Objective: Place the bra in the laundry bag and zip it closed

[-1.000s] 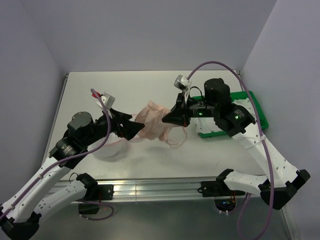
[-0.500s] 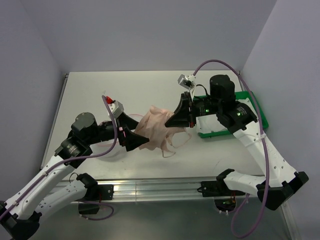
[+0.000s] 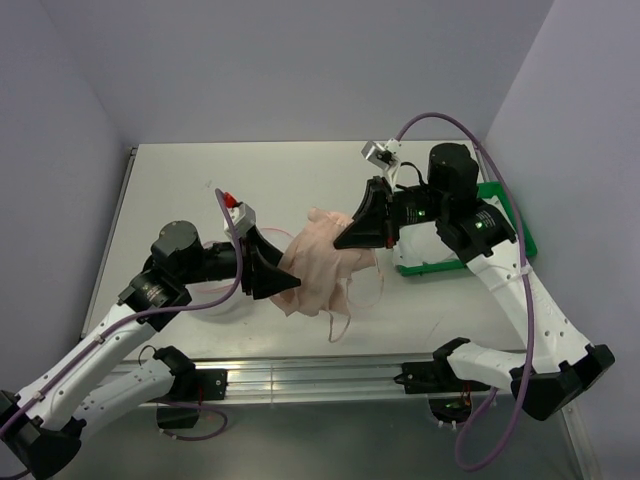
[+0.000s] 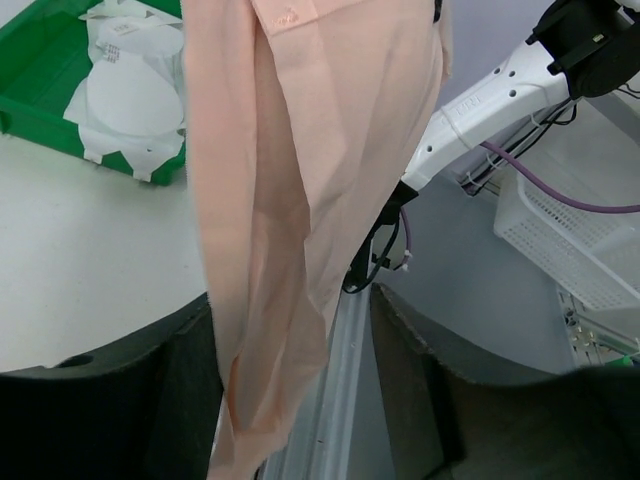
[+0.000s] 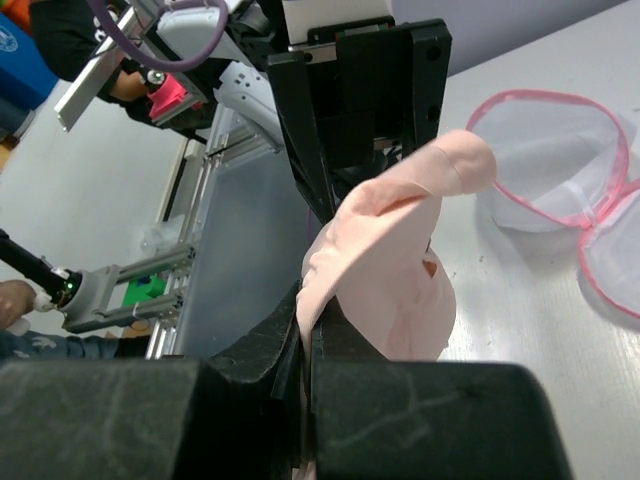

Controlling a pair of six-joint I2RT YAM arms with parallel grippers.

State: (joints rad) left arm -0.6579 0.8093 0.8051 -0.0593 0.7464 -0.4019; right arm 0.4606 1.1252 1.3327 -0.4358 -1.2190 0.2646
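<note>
Two grippers meet at the pale pink-beige soft fabric bra (image 3: pixel 318 258), which hangs in the air above the middle of the flat white table (image 3: pixel 200 190), clear of the surface. The right gripper (image 3: pixel 340 243) is clenched on the bra at its 2 o'clock corner; in the right wrist view its black fingers (image 5: pixel 250 355) are pressed together with a fold of the cloth (image 5: pixel 385 250) rising out of the pinch. The left gripper (image 3: pixel 292 262) sits at the bra's 9 o'clock side with its jaws spread apart. The left wrist view shows the fabric (image 4: pixel 300 180) dropping down between the two dark fingers (image 4: pixel 120 400), brushing one finger and leaving a gap to the other, so this claw is released, not clamped. Thin pink straps (image 3: pixel 345 300) loop down from the bra towards 5 o'clock.

The small white translucent mesh laundry bag (image 3: pixel 222 302) lies on the table at about 8 o'clock from the bra, partly hidden under the left arm. From the right wrist it appears at 2 o'clock (image 5: pixel 545 170), its pink-red zip rim lying open in two rounded lobes, with nothing pink-beige inside. The bra is well apart from it.

A green plastic tray (image 3: pixel 515 225) rests at the table's 3 o'clock edge, behind the right arm, holding white rounded items (image 4: pixel 125 100) whose kind I cannot tell
</note>
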